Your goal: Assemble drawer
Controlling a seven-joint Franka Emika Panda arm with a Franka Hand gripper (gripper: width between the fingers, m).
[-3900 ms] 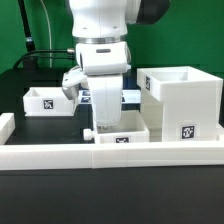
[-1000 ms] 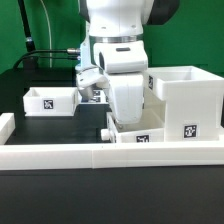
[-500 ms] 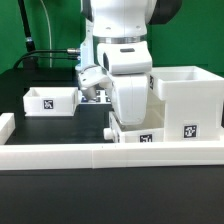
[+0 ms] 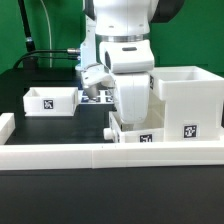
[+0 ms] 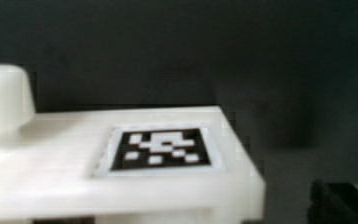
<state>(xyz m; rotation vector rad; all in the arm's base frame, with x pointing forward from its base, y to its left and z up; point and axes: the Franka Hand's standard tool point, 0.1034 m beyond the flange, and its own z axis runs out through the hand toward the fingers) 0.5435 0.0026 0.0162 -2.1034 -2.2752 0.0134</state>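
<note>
Exterior view
Casing (image 4: 186,103): upright on bench (image 4: 55,128), exterior view's right.
Front tray (image 4: 140,136): just beside Casing, behind wall (image 4: 60,155).
Left tray (image 4: 50,101): well apart, exterior view's left.
Fingers (image 4: 108,131): low at Front tray's edge; released, opening.
Wrist view
Front tray (image 5: 87,190): white face, tag (image 5: 163,148), knob (image 5: 2,100) nearby; blurred.
</note>
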